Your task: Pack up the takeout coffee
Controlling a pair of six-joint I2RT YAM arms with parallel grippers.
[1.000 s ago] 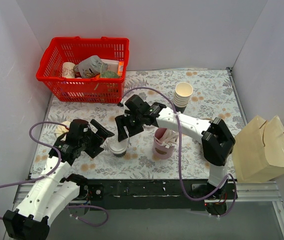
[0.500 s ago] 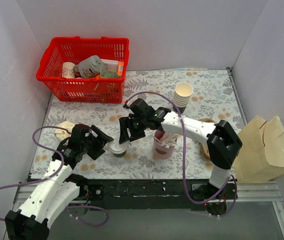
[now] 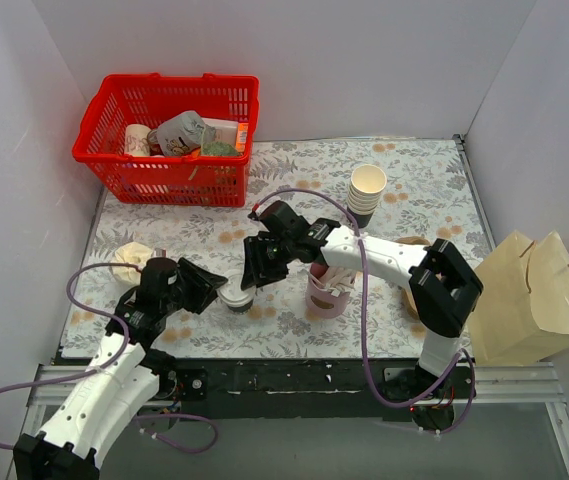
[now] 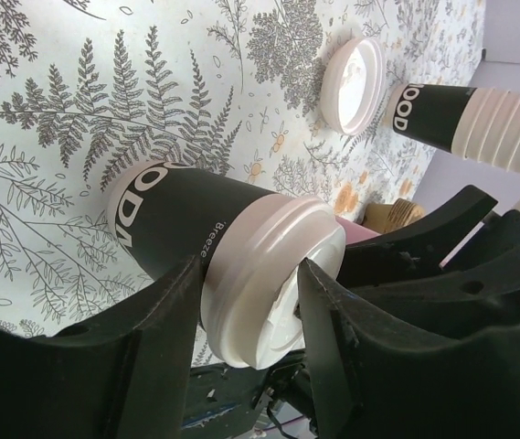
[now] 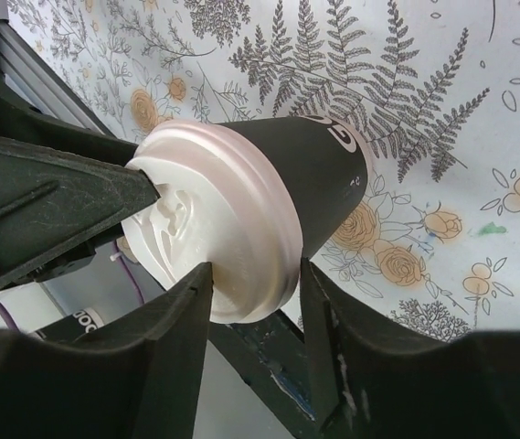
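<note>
The takeout coffee (image 3: 234, 298), a dark brown cup with a white lid, stands upright on the fern-print cloth near the table's front. My left gripper (image 3: 220, 288) reaches in from the left. In the left wrist view its gripper (image 4: 249, 270) is part open at the lid's rim, still closing, with the cup body (image 4: 177, 219) beyond. My right gripper (image 3: 250, 278) comes from the upper right. In the right wrist view that gripper (image 5: 252, 270) is also part open at the white lid, still closing, the dark cup (image 5: 323, 183) beyond it.
A pink cup of white sticks (image 3: 329, 287) stands just right of the coffee. A stack of cream cups (image 3: 367, 190) is behind it, a red basket (image 3: 169, 140) at the back left, a paper bag (image 3: 529, 295) off the right edge. A loose white lid (image 4: 353, 73) lies on the cloth.
Both grippers have narrowed from wide open onto the coffee's lid. Both grippers have otherwise stayed nearly in place.
</note>
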